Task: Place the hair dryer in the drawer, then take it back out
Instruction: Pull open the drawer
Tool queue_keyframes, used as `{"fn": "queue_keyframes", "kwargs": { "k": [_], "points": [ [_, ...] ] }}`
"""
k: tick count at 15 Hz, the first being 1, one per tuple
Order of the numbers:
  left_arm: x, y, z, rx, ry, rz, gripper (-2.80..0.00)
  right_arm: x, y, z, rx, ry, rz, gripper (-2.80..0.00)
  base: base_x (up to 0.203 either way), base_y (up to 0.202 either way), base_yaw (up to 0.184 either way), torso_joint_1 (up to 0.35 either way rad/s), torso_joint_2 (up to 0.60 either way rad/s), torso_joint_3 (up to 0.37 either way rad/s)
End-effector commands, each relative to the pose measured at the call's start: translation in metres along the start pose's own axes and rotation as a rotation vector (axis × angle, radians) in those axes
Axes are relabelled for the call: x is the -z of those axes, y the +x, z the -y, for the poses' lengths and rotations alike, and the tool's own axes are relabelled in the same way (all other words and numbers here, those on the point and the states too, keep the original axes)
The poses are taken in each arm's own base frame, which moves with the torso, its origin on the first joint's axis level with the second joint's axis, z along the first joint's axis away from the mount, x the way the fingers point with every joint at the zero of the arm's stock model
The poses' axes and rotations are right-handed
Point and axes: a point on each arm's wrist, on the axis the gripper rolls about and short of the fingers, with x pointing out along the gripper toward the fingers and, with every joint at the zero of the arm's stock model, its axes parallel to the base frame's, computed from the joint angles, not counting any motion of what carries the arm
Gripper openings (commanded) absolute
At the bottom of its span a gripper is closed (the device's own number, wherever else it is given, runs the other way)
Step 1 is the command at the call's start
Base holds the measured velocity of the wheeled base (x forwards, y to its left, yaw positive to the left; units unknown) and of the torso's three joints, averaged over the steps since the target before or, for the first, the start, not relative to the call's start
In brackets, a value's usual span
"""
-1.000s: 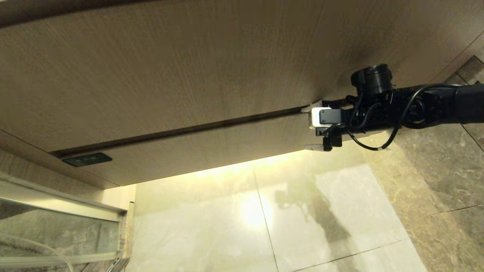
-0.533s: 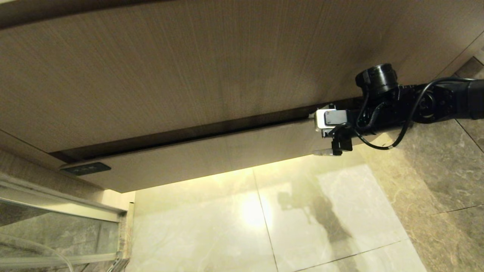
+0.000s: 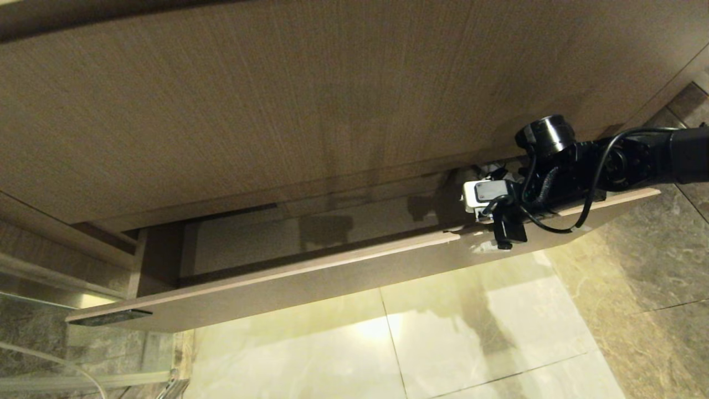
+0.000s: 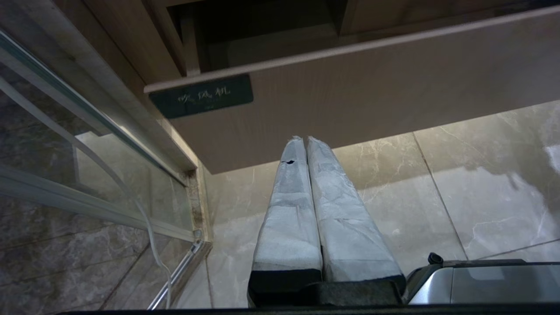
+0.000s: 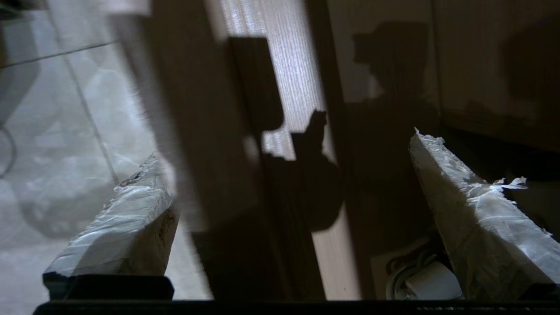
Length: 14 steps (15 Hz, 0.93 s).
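The wooden drawer [image 3: 332, 277] under the counter stands pulled out, its pale floor [image 3: 310, 233] showing. My right gripper [image 3: 475, 221] straddles the right end of the drawer front, one finger inside and one outside. Its jaws stand open [image 5: 284, 148], much wider than the front panel [image 5: 205, 144] between them. A white part of the hair dryer [image 5: 431, 282] with looped white cord lies in the drawer beside the inner finger. My left gripper [image 4: 302, 139] is shut with nothing in it, low below the drawer's left end.
A dark label plate [image 4: 201, 95] sits at the left end of the drawer front. A glass panel in a metal frame [image 3: 66, 310] stands at the left. Glossy marble floor tiles [image 3: 443, 332] lie below. The wooden cabinet face [image 3: 277, 111] rises above the drawer.
The drawer has slid out from nearly closed to open. My right gripper has come outward with the drawer front, still straddling it.
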Motion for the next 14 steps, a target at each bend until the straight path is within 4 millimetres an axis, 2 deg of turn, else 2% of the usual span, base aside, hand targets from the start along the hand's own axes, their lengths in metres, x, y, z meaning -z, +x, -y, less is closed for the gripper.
{"fn": "queue_keyframes", "kwargs": {
  "k": [1, 4, 8, 10, 14],
  "points": [
    [0.000, 0.000, 0.000, -0.001, 0.000, 0.000, -2.80, 0.002, -0.005, -0.005, -0.003, -0.002, 0.001, 0.00, 0.000, 0.000, 0.000, 0.000, 0.00, 0.000],
    [0.000, 0.000, 0.000, 0.000, 0.000, 0.001, -2.80, 0.000, -0.027, -0.012, 0.005, 0.055, 0.020, 0.00, 0.000, 0.000, 0.000, 0.000, 0.00, 0.000],
    [0.000, 0.000, 0.000, -0.001, 0.000, 0.000, -2.80, 0.001, -0.043, -0.012, 0.027, 0.117, 0.047, 0.00, 0.000, 0.000, 0.000, 0.000, 0.00, 0.000],
    [0.000, 0.000, 0.000, 0.000, 0.000, 0.000, -2.80, 0.003, -0.066, -0.013, 0.069, 0.175, 0.037, 0.00, 0.000, 0.000, 0.000, 0.000, 0.00, 0.000],
    [0.000, 0.000, 0.000, -0.001, 0.000, 0.000, -2.80, 0.004, -0.102, -0.042, 0.008, 0.389, -0.002, 0.00, 0.000, 0.000, 0.000, 0.000, 0.00, 0.000]
  ]
}}
